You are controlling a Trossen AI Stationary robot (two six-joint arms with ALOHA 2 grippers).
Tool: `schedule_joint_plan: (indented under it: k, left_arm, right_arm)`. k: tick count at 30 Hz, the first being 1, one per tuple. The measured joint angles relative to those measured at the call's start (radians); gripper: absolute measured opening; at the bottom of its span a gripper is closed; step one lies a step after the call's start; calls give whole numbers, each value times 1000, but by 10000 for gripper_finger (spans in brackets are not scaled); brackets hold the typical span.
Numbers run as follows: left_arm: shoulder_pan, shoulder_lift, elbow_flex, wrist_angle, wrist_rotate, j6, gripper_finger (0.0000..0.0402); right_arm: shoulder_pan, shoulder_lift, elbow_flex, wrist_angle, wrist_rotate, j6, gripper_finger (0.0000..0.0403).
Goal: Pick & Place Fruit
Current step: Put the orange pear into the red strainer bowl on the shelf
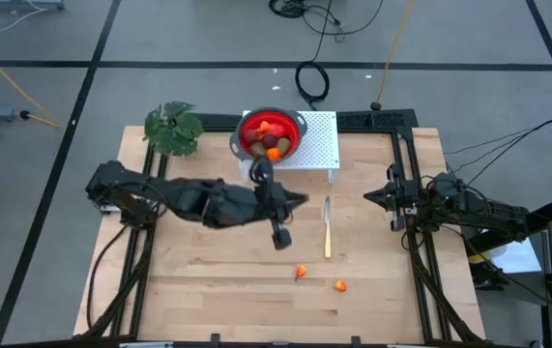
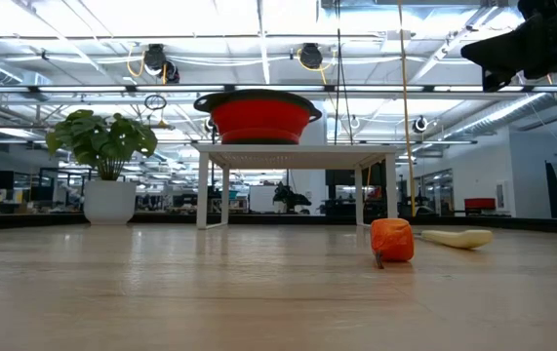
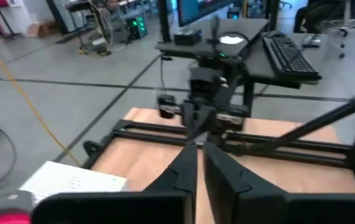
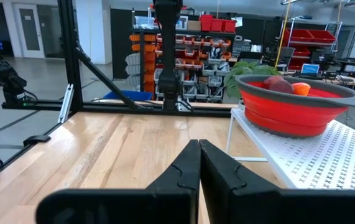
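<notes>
Both closed, empty: left gripper (image 1: 300,198), right gripper (image 1: 369,198); round orange fruit (image 1: 301,272), no evident long axis.

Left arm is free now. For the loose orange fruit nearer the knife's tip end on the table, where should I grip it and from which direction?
Judging by the high view, come straight down on the orange fruit and close across its round body, not the small stem end. It lies alone on bare table, clear of the other orange fruit and the knife, so the fingers have room either side. The left gripper is nearest.
</notes>
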Motion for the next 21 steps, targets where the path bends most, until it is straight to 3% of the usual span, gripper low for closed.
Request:
schedule_joint_plan:
  k: [3,8,21]
  left_arm:
    - [-23,27,0,17,0,-39,4]
    - [-54,69,0,32,21,-139,12]
    - [-86,238,0,66,217,-376,4]
  right_arm:
    - [0,0,0,-3,0,0,0]
    - [0,0,0,-4,0,0,0]
    - [0,0,0,-16,0,0,0]
